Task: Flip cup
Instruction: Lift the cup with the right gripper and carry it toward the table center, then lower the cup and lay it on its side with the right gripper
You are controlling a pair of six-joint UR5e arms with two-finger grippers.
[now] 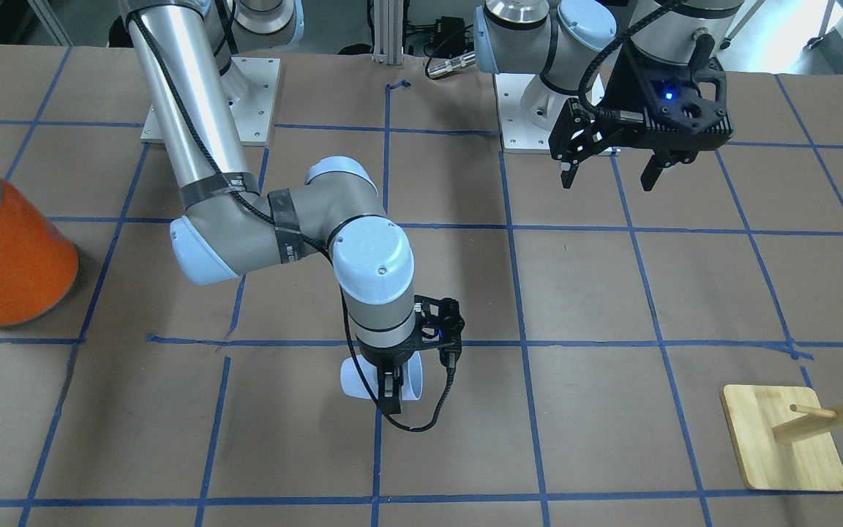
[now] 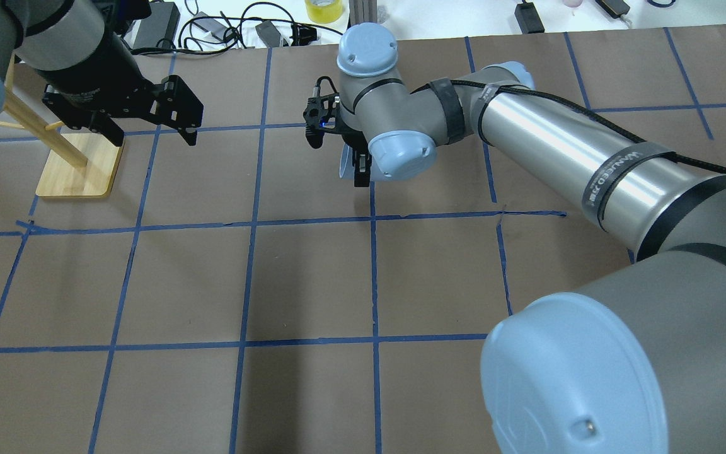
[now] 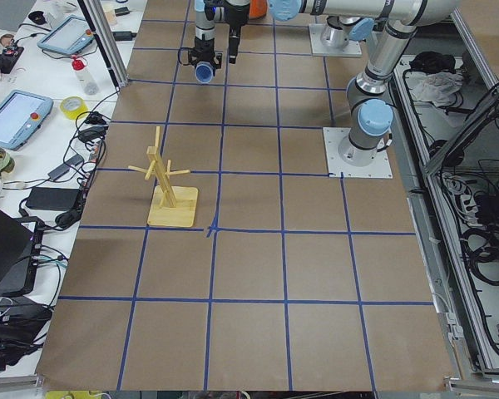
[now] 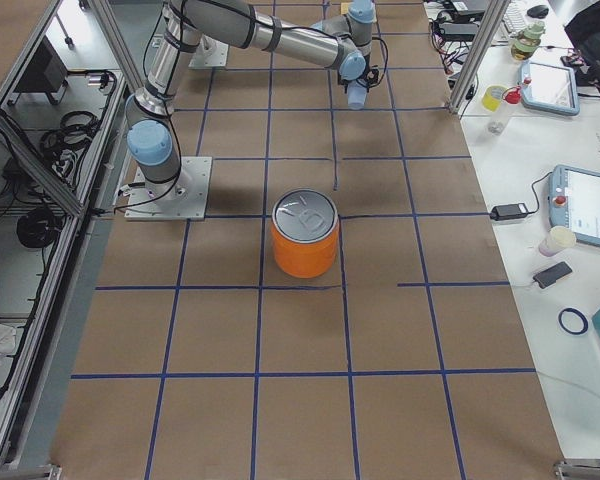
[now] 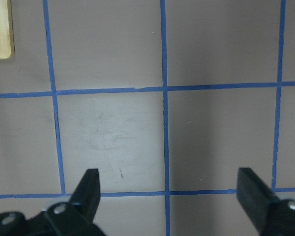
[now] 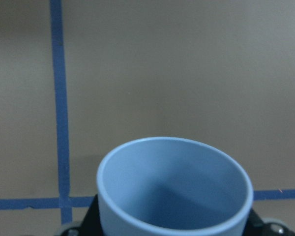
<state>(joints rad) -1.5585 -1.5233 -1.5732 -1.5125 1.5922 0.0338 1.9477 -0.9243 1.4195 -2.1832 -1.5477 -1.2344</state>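
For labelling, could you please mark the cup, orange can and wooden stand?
cup (image 6: 174,191): right wrist view, inner wall.
orange can (image 4: 305,255): exterior right view, side.
wooden stand (image 3: 185,209): exterior left view, base.

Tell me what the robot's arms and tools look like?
The right arm and left arm have silver tubes, grey joints and pale blue round caps. A black cable runs along each. The right tool and left tool are black, two-fingered, with a blue light.
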